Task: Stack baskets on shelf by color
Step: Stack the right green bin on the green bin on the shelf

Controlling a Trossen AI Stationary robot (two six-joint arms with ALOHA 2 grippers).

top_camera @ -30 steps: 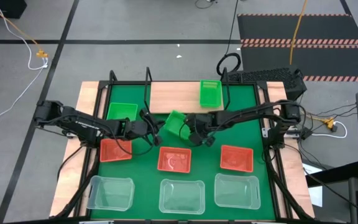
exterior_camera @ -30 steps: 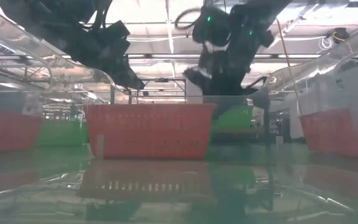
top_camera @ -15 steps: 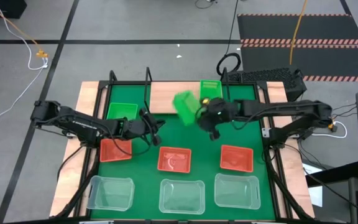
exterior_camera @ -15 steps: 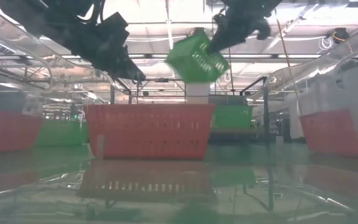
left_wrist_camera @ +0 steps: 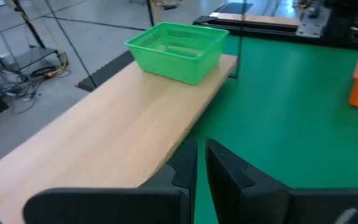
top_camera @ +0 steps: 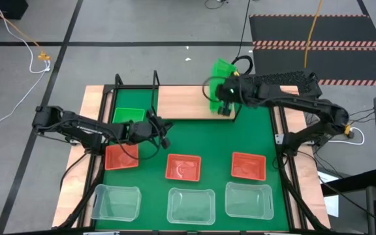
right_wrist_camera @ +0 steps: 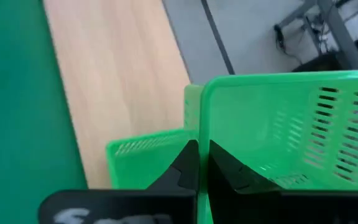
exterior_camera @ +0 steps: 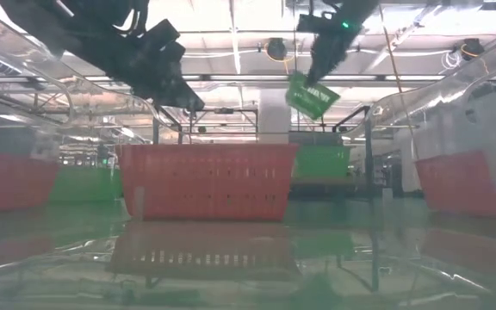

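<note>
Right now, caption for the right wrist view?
Right gripper pinches a green basket's wall above another green basket on the shelf.

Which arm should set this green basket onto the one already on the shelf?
Right. The right gripper is shut on the lifted green basket, directly above the shelf basket. The left gripper hovers shut over the mat, holding nothing.

R gripper (top_camera: 225, 98) holds green basket (top_camera: 222, 67) tilted over shelf (top_camera: 181, 101) right end.
</note>
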